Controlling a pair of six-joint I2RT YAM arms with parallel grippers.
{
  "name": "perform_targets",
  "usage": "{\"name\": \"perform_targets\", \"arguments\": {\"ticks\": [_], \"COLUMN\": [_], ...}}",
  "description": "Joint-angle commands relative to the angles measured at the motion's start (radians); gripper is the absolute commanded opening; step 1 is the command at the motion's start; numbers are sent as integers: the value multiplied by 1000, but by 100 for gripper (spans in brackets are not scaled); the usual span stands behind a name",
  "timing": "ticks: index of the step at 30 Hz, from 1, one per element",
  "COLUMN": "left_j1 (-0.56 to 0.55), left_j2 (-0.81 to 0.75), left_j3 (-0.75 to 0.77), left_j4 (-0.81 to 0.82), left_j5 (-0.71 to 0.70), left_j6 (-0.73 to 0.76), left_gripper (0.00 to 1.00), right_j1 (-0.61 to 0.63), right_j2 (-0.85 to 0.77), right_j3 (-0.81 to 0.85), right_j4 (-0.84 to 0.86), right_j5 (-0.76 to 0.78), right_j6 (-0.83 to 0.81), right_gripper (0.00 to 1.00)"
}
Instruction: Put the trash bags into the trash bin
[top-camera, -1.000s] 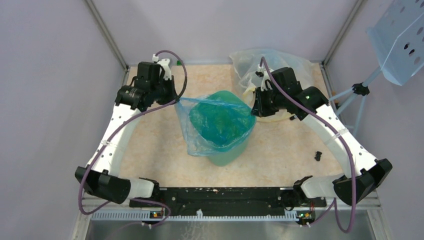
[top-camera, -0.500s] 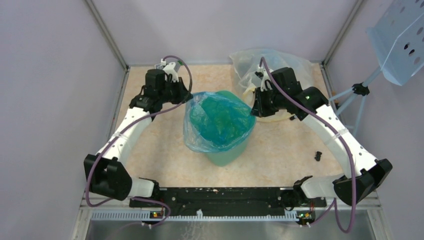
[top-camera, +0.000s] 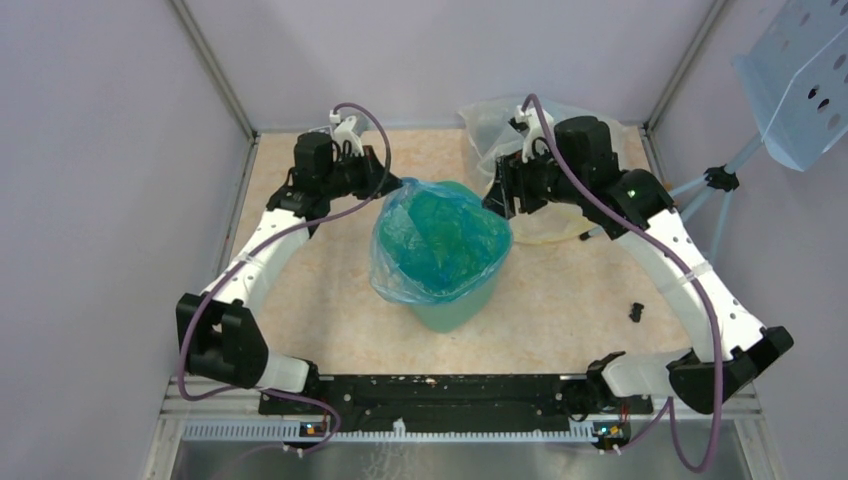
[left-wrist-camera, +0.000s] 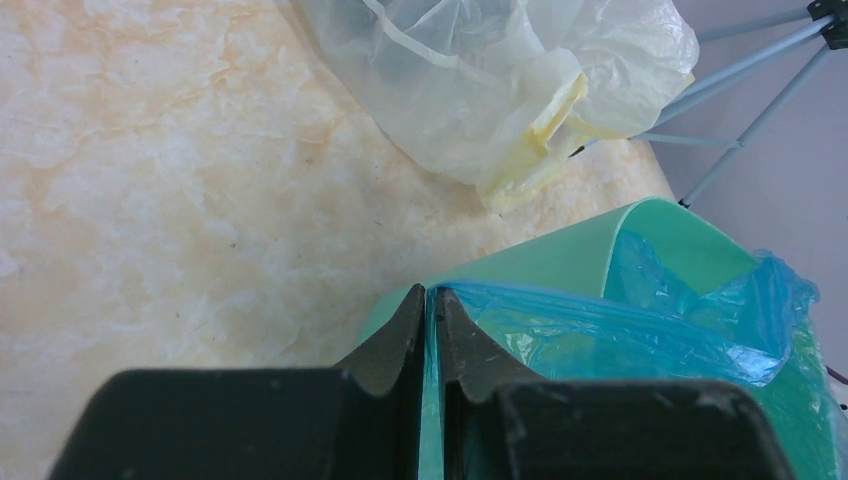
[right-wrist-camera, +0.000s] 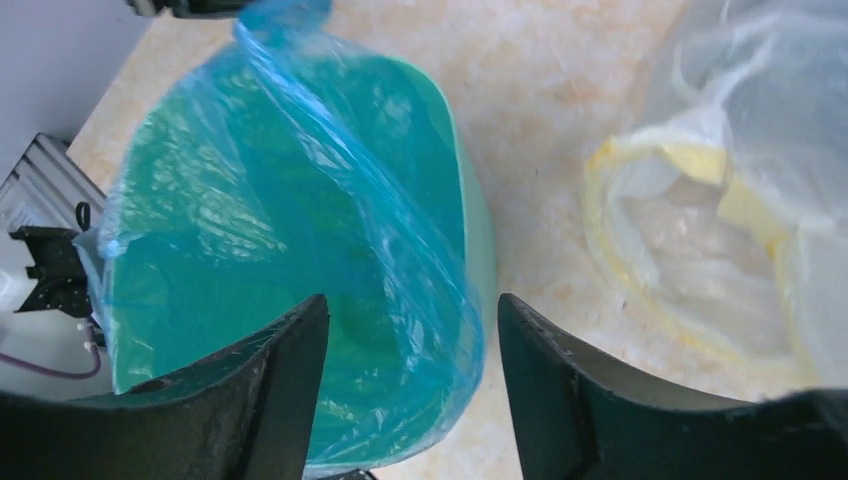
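At bin (top-camera: 455, 312) | left end effector (left-wrist-camera: 431, 300) pinches bag (top-camera: 440, 245) | right end effector (right-wrist-camera: 412, 310) spread

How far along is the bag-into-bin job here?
Nearly done: the blue bag is seated in the green bin, its mouth spread over most of the rim. In hand: the left gripper pinches the bag's edge at the rim; the right gripper hangs open over the bin's right side. Left: drape the edge over the bare far rim, then release.
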Motion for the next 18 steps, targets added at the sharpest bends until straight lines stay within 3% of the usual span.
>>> {"name": "perform_targets", "arguments": {"ticks": [1, 3, 14, 18], "left_j1": [6, 6, 6, 7], "left_j2": [6, 12, 45, 53], "left_j3": [4, 11, 38, 46], "left_j4": [55, 44, 12, 7], "left_j5": [30, 27, 29, 34], "left_j6": [-1, -4, 3, 6], "left_gripper": [12, 11, 10, 9], "right_j1": [9, 10, 9, 10], "right_j2": [38, 85, 369, 382], "right_j3": [78, 112, 352, 344], "right_j4": [157, 168, 20, 15], "right_j5": [-104, -153, -335, -385], "right_j6": [-89, -134, -257, -275], "right_gripper": [58, 52, 58, 49]}}
